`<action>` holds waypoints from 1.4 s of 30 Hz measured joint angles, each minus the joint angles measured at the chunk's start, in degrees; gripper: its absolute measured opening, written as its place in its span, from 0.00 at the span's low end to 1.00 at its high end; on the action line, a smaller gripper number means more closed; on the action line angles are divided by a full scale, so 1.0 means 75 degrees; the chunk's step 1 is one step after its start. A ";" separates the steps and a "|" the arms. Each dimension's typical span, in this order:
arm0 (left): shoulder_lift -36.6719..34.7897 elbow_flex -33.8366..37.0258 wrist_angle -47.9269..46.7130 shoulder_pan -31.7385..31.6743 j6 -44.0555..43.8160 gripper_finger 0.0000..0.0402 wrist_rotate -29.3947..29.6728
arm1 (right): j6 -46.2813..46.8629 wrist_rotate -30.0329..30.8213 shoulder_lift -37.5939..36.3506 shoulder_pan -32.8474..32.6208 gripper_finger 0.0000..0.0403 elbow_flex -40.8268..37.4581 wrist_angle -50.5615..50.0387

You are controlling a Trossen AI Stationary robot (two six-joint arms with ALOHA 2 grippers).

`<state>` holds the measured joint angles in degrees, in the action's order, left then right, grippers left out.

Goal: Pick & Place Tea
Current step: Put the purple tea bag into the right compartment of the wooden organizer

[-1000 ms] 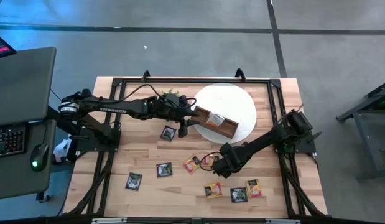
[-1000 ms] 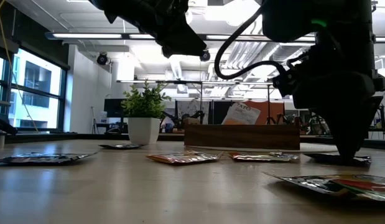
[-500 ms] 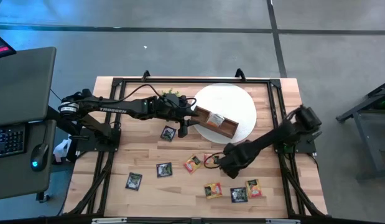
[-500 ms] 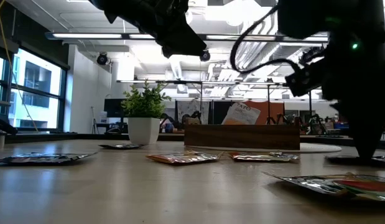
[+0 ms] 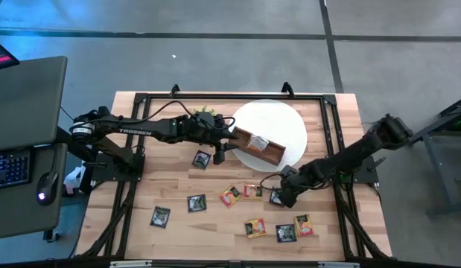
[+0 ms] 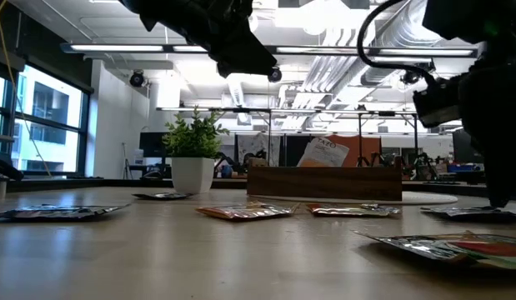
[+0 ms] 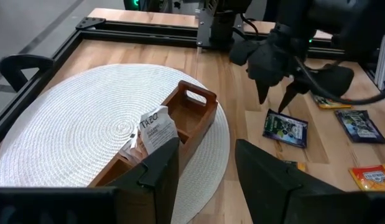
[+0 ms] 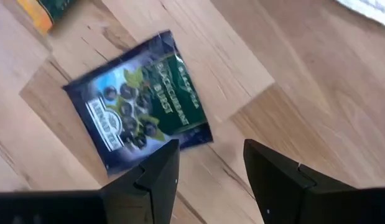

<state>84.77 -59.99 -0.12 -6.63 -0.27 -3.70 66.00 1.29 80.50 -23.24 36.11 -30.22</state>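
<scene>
Several flat tea sachets lie on the wooden table: dark ones (image 5: 202,158) (image 5: 196,202), orange ones (image 5: 230,196) (image 5: 252,191), and more near the front (image 5: 285,232). A brown wooden tray (image 5: 258,147) sits on a round white mat (image 5: 278,119) and holds one white sachet (image 7: 156,126) leaning upright. My right gripper (image 5: 284,196) (image 8: 211,165) is open and points steeply down over the edge of a dark sachet (image 8: 139,118) (image 7: 285,129). My left gripper (image 7: 208,168) (image 5: 221,152) hangs open in the air by the tray's left end. My right gripper's open fingertips (image 7: 280,109) stand low at the dark sachet's edge (image 8: 180,140), coming from above. The sachet lies flat on the table. Whether the fingertips touch it I cannot tell.
A small potted plant (image 5: 206,115) stands at the back beside the left arm. A black metal frame (image 5: 331,100) runs around the table. Bare wood lies at the near left (image 5: 118,231).
My right gripper has moved toward the table's right edge, just a little, to the edge of the dark sachet, and has tipped more steeply downward. Its fingers have stayed open.
</scene>
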 joint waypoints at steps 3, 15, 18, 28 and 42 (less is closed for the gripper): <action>0.0000 0.0000 0.0000 0.0000 -0.0003 0.38 0.0014 | -0.0019 -0.0021 -0.0247 -0.0002 0.44 -0.0084 -0.0083; 0.0003 0.0000 0.0000 -0.0012 -0.0029 0.38 0.0031 | -0.0392 0.0271 -0.0516 -0.0003 0.44 0.0202 -0.0385; 0.0003 0.0000 0.0000 -0.0012 -0.0032 0.38 0.0033 | -0.0252 0.0375 -0.0514 -0.0003 0.44 -0.0039 -0.0302; 0.0003 0.0000 -0.0003 -0.0012 -0.0046 0.38 0.0034 | 0.0117 0.0396 -0.0509 -0.0009 0.44 -0.1272 0.2338; 0.0003 0.0000 -0.0006 -0.0012 -0.0200 0.38 0.0062 | -0.0080 0.1450 -0.0482 -0.0844 0.30 -0.1582 0.2725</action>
<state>84.79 -59.99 -0.16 -6.72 -1.77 -3.23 65.39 12.17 76.88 -29.57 24.25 -9.78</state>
